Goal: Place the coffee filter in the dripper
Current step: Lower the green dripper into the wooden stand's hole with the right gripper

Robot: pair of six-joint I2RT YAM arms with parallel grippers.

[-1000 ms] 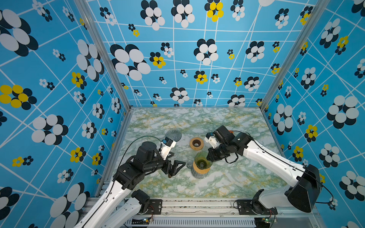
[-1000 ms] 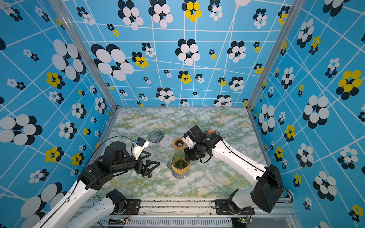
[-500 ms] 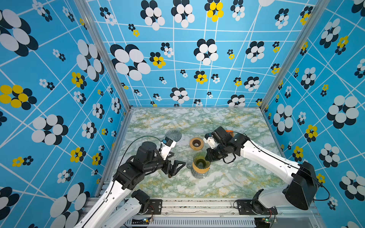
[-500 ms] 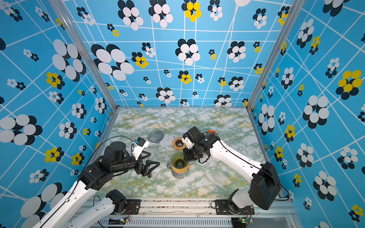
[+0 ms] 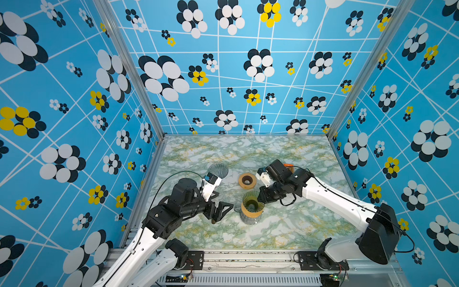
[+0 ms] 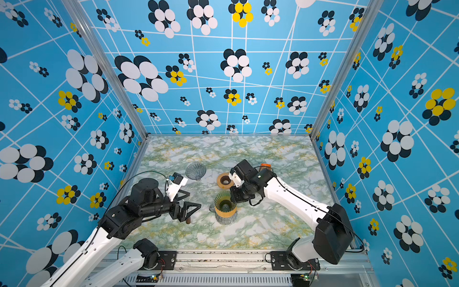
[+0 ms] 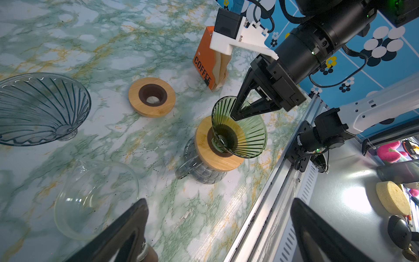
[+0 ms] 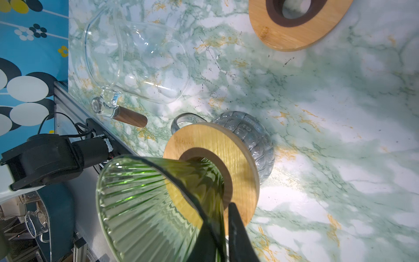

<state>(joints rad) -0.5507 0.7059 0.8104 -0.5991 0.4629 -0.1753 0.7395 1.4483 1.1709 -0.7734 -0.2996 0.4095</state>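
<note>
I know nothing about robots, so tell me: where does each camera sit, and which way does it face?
Both top views: high overhead, behind the arms, looking down at the marble table; the right arm shows nearly whole, the left arm is cut off at the bottom edge.
Left wrist: on the left arm, looking past its open left gripper toward the green dripper and right gripper.
Right wrist: on the right arm, looking along its fingers, which straddle the dripper's rim.
Shared: every view shows the dripper.

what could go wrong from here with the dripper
The right gripper straddles the rim of the green glass dripper; pulling away sideways might tip it off the wooden collar. The open left gripper hangs close to the wooden handle of the clear glass pot and might knock it.
</note>
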